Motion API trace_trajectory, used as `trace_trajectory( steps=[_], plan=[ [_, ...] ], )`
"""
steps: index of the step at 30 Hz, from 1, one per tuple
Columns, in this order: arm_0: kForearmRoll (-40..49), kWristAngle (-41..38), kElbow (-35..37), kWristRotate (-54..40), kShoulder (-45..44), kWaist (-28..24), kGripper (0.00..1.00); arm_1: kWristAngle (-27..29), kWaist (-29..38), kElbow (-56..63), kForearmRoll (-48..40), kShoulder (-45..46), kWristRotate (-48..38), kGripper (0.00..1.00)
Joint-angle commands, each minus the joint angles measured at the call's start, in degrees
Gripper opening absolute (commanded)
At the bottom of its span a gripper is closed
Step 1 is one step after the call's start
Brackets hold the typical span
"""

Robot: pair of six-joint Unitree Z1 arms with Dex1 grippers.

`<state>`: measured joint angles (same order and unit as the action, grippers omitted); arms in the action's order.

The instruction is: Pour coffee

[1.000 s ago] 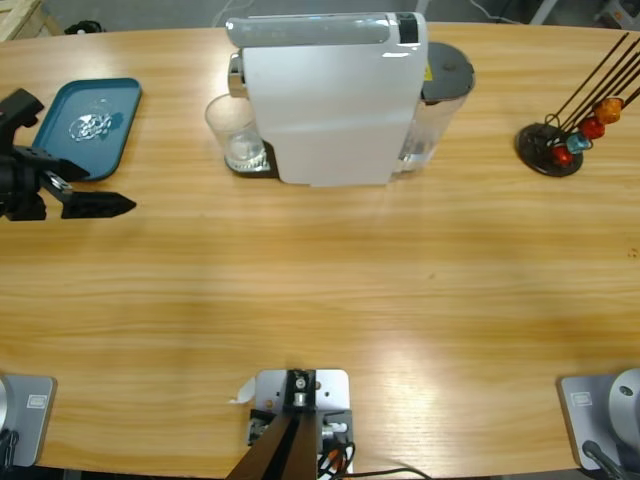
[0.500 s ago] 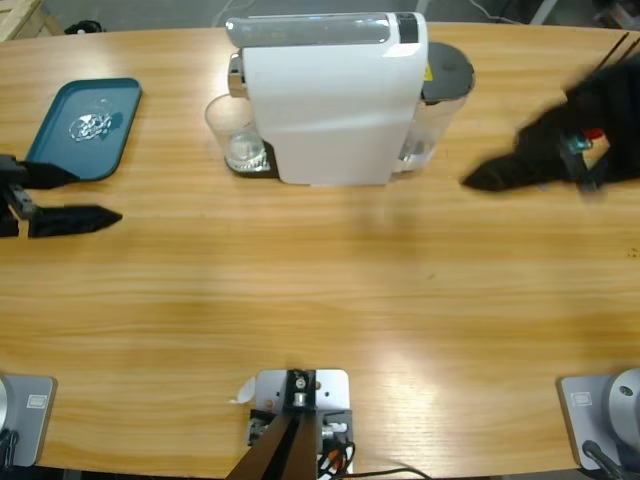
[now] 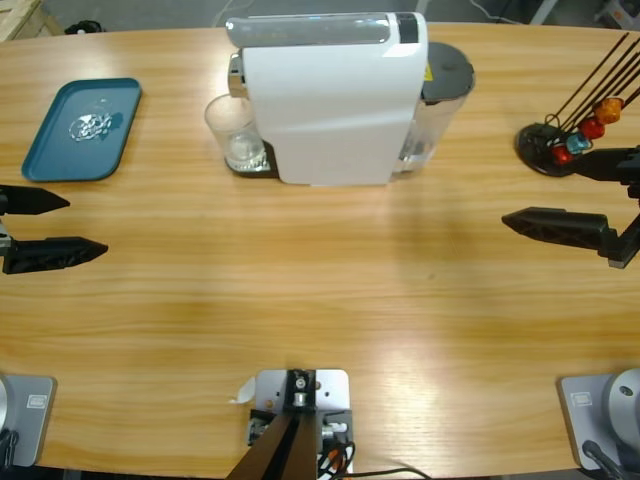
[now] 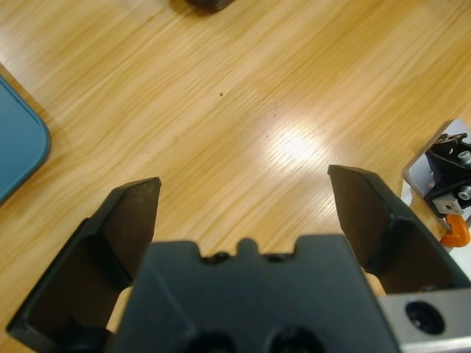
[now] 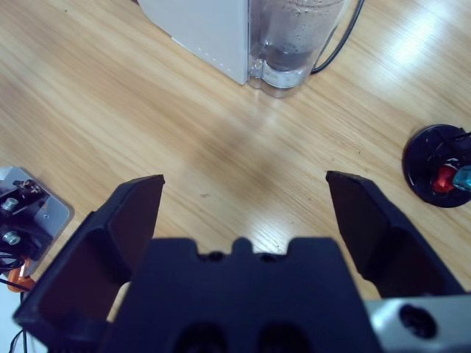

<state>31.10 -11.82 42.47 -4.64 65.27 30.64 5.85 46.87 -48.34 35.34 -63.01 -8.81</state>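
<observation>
Wood-grain tabletop (image 3: 300, 290) lies smooth and glossy. Left tool (image 3: 70, 222) and right tool (image 3: 540, 195) both stand wide apart, holding nothing, at opposite side edges with broad bare wood between them. Boxy white machine (image 3: 330, 100) stands at the far edge; a clear glass (image 3: 235, 135) touches its left side, and the coffee inside I cannot make out. A teal tray (image 3: 60, 150) with rounded corners lies far left.

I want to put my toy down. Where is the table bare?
The table is bare across the middle, between the left gripper and right gripper. It is crowded at the far edge: tray, glass, machine, capsule stand.
</observation>
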Motion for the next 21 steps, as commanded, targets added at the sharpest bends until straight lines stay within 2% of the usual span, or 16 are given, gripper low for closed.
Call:
trace_trajectory(
  steps=[1, 8, 12, 17, 21],
  plan=[
    [2.49, -0.67, 0.81, -0.28, -2.18, 0.47, 1.000, 1.11, 0.42, 1.68, -0.47, -0.13, 0.81, 1.000],
    [4.93, -0.87, 2.71, 0.16, -1.99, 0.21, 1.000, 2.20, -0.02, 0.42, -0.27, -2.21, 3.09, 1.000],
    [4.84, -0.97, 2.27, 0.33, -4.35, -0.28, 1.000, 1.92, -1.10, 0.61, -4.32, -0.40, 3.52, 1.000],
    [0.22, -1.01, 1.60, -1.23, -7.70, -0.48, 1.000, 1.71, -1.61, 2.46, -5.88, 0.20, 4.50, 1.000],
    [-2.12, -2.84, 4.77, -1.51, -4.10, -1.58, 1.000, 1.80, -1.61, 3.25, -5.99, 1.13, 4.50, 1.000]
  ],
)
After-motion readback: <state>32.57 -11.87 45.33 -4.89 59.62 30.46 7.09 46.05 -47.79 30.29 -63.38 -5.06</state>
